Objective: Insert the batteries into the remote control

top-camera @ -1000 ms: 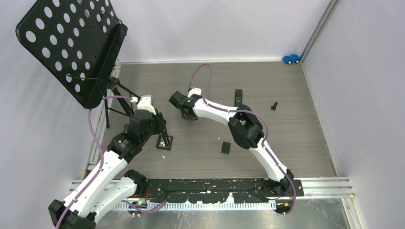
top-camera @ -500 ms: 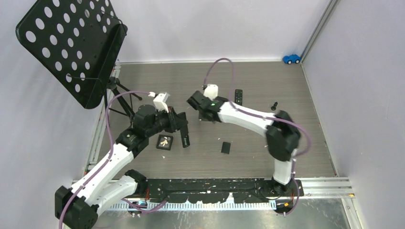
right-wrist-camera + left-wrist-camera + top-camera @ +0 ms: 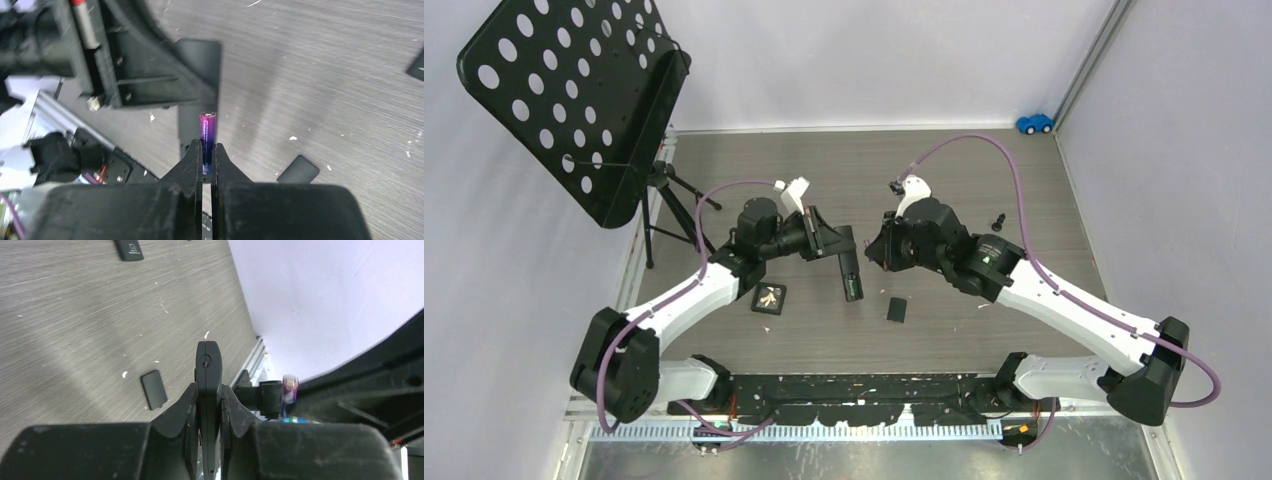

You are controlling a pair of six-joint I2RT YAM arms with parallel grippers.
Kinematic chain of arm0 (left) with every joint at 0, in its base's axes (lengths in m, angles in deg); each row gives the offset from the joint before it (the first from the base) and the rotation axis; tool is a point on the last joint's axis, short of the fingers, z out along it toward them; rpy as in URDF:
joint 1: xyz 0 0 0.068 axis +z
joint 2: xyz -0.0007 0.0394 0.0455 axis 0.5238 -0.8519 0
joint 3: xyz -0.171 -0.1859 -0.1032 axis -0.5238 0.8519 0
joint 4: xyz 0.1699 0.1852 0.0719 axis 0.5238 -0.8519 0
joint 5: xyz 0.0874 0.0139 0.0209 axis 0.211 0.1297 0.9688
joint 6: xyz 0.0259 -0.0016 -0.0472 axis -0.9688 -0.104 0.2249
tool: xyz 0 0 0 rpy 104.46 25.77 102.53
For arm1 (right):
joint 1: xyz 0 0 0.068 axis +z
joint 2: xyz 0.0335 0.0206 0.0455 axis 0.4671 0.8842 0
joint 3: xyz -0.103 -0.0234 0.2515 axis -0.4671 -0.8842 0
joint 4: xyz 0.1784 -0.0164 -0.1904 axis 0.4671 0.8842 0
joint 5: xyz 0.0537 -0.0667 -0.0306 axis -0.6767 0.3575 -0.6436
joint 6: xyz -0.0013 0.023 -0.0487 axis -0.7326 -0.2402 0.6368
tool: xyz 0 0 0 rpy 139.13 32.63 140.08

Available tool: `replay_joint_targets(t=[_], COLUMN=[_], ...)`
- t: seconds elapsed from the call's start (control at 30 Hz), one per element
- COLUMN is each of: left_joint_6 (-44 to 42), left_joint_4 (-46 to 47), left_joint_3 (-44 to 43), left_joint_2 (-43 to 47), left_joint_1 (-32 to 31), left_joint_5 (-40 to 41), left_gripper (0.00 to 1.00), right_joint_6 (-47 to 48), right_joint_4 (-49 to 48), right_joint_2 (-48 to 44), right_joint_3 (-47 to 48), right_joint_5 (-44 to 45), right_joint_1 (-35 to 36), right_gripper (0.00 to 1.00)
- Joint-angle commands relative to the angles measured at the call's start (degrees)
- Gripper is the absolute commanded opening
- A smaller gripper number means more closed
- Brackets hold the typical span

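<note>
Left gripper [image 3: 208, 390] clamps the remote [image 3: 208, 357]; right gripper [image 3: 208, 146] pinches a battery [image 3: 208, 125]. I must line it up squarely before pressing in.

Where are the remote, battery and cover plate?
remote [image 3: 208, 365]: left wrist view, its protruding end.
battery [image 3: 208, 131]: right wrist view, its purple middle.
cover plate [image 3: 897, 309]: top view, its centre.

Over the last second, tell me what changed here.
The left gripper swung its remote right, toward the middle. The right gripper, shut on a battery, moved right to face it. The black cover, small tray and toy car stayed put.
</note>
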Motion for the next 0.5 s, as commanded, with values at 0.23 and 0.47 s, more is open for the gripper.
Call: replay_joint_targets(t=[0.23, 0.47], left_joint_6=[16.8, 17.7], left_joint_4=[16.5, 16.7], left_joint_3=[-3.7, -3.9], left_joint_2=[-8.8, -9.5], left_joint_1=[1.4, 1.8], left_joint_5=[-8.0, -8.0], left_gripper=[0.00, 0.00], right_joint_6=[4.0, 3.9], right_joint_4=[15.4, 18.4], right_joint_2=[4.2, 7.3], right_joint_3=[10.4, 11.8], right_joint_5=[-12.8, -10.5], right_joint_1=[0.0, 0.0], right_gripper=[0.00, 0.01])
